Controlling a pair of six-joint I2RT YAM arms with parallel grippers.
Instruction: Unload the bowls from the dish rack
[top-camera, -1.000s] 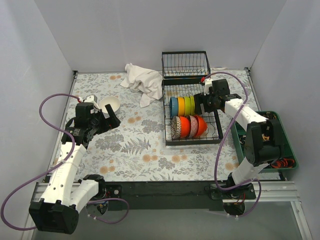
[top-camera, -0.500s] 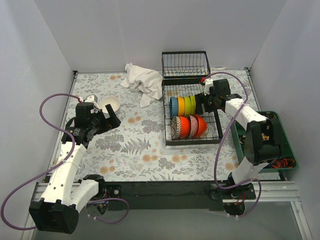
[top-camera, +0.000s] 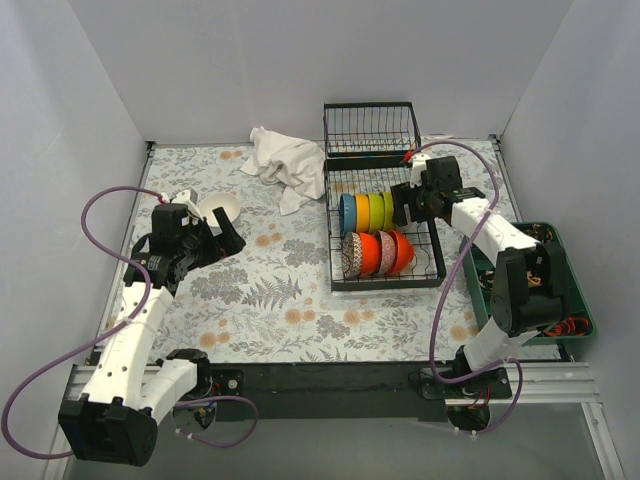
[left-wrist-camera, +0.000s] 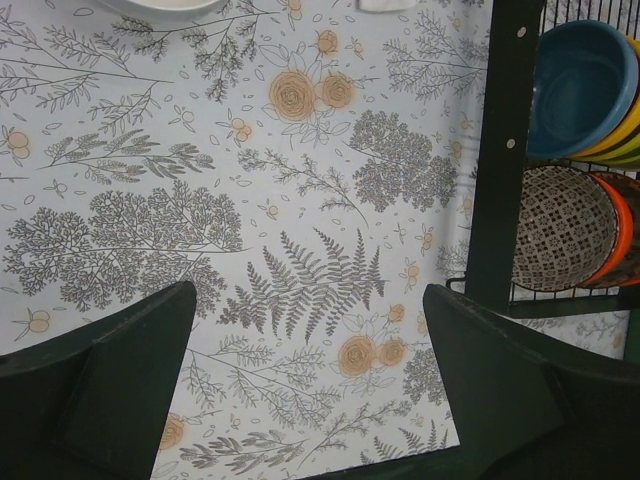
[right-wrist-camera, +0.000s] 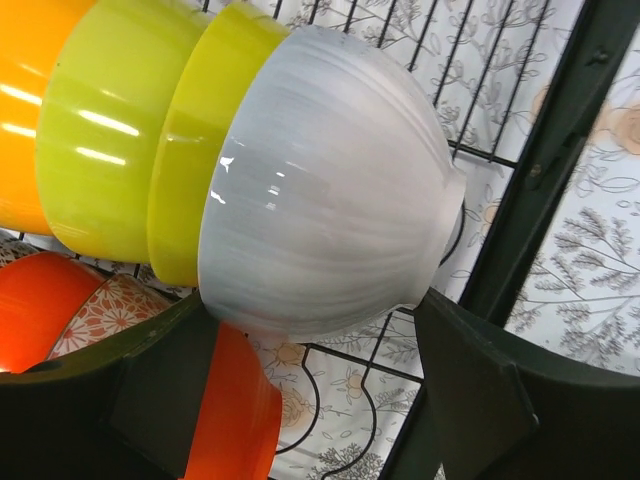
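**Right jaws astride the end bowl, left jaws wide over bare table**

Nearest the arm bases, the floral table (top-camera: 300, 320) lies bare from its near edge up to the rack. This is the widest free room in the scene. At the right edge a green tray (top-camera: 578, 300) sits close beside the right arm, so that side is tight.

The left gripper (left-wrist-camera: 310, 370) hangs over the bare surface left of centre. Its jaws are spread fully with nothing between them, and its fingers (left-wrist-camera: 100, 385) frame only printed ferns.

The dish rack (top-camera: 385, 286) stands right of centre, with its left frame bar well apart from the left gripper. All the bowls in it stand on edge.
- **Front row:** a patterned bowl (top-camera: 352, 256) is at the left end, with an orange bowl, a second patterned bowl and another orange bowl packed to its right.
- **Back row:** it begins with a blue bowl (top-camera: 347, 212) and ends with a yellow bowl (right-wrist-camera: 190, 150) and then the white end bowl (right-wrist-camera: 330, 190).

The right gripper (top-camera: 400, 208) meets the back row from the right. Its jaws are set wide on either side of the white end bowl, and its fingers (right-wrist-camera: 480, 390) lie right against the bowl's wall. Whether they clamp it cannot be told. The bowl is seated among the rack wires, with a frame bar just behind it.

Beyond the left gripper, a table bowl (top-camera: 218, 210) sits upright near the left wall. A white cloth (top-camera: 283, 160) is bunched at the far edge, just beside the rack's left corner. The rack's raised basket (top-camera: 370, 130) closes the far side against the back wall.
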